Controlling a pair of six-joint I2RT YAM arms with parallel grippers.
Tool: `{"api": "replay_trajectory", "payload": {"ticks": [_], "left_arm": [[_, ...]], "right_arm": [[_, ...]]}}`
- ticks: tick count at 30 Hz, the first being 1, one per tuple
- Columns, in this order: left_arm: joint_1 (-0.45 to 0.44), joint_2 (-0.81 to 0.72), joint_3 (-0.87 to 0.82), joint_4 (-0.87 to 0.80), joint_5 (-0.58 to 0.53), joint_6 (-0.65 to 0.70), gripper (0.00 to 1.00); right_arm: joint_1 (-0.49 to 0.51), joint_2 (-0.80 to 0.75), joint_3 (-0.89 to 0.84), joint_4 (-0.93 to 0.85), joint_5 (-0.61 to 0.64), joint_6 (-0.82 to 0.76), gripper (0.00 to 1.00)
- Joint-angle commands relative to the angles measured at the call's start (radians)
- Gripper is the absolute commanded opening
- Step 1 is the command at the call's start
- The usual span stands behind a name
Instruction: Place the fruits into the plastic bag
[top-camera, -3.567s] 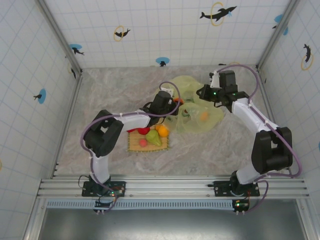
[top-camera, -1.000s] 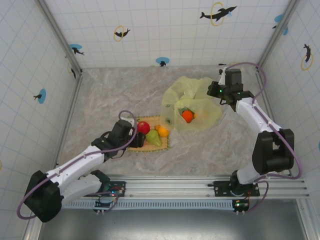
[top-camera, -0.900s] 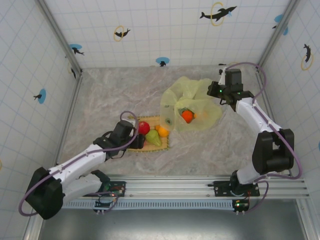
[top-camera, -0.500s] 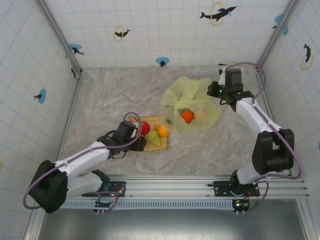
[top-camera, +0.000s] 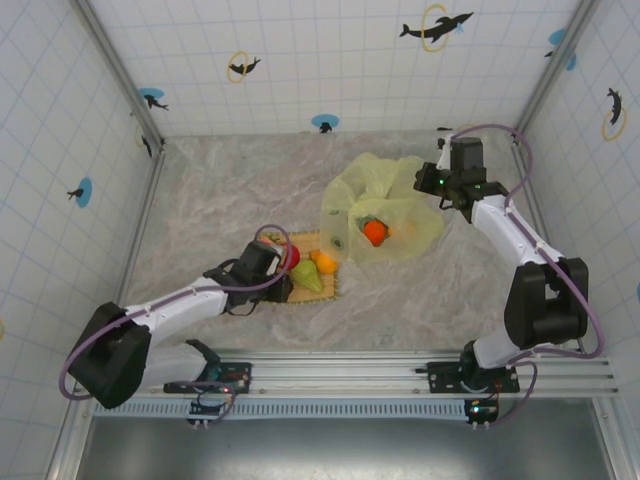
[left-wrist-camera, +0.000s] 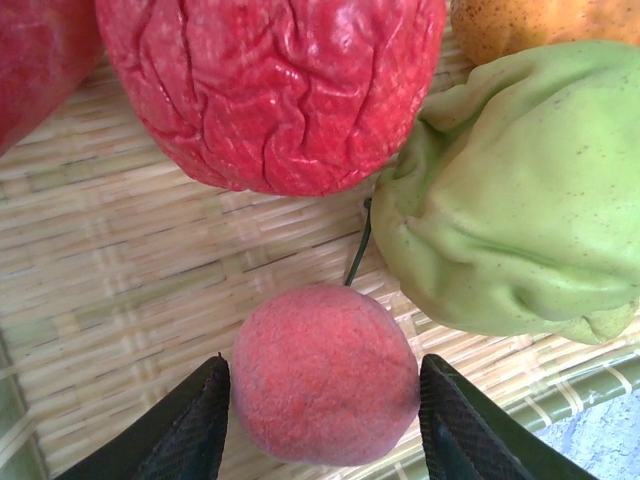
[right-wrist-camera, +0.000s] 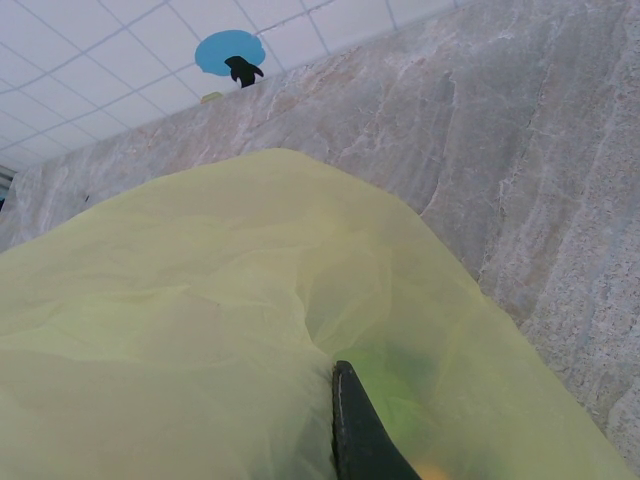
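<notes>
— While the left hand hangs over the near edge of the mat, what sits between its fingers?

— The small pink fruit, lying on the mat with a dark finger at each flank. The jaws are half-closed, touching it or just off. I cannot tell whether they bite. The fruit is round, so there is no long axis to line up.

— And farther in on the mat?

— A wrinkled red fruit lies just beyond it. The green pear is to its right, and an orange lies behind the pear.

— And past the mat?

— The plastic bag lies on the desk off the mat's far right corner, with a second orange inside. The right hand is closed and, I judge, pinches the bag's far rim. The carry should run up, then away and rightward. The left arm is the nearer one.
</notes>
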Motion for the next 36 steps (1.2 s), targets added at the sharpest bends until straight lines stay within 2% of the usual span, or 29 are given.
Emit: {"api": "replay_trajectory", "payload": {"ticks": [1,11,17,19,23,26,30,36], "left_arm": [[0.003,0.006,-0.003,0.019,0.008,0.019,0.49],[0.003,-0.03,0.001,-0.033,-0.04,0.019,0.41],[0.003,-0.175,0.004,-0.136,-0.089,0.004,0.42],[0.003,-0.24,0.008,-0.133,-0.074,0.002,0.42],[0.003,-0.293,0.041,-0.007,0.057,-0.016,0.42],[-0.009,-0.232,0.078,0.112,0.152,-0.03,0.41],[-0.055,-0.091,0.165,0.241,0.194,-0.026,0.41],[-0.059,0.127,0.31,0.293,0.217,-0.005,0.4]], "right_arm": [[0.001,-0.012,-0.007,0.027,-0.004,-0.002,0.0],[0.003,-0.01,-0.013,0.032,-0.008,-0.001,0.0],[0.003,-0.011,-0.013,0.032,-0.008,-0.003,0.0],[0.003,-0.011,-0.01,0.032,-0.007,-0.004,0.0],[0.005,-0.01,-0.007,0.033,-0.014,-0.002,0.0],[0.007,-0.01,-0.007,0.03,-0.015,0.0,0.0],[0.009,-0.013,-0.009,0.025,-0.021,0.001,0.0],[0.011,-0.014,0.0,0.013,-0.036,0.001,0.0]]}}
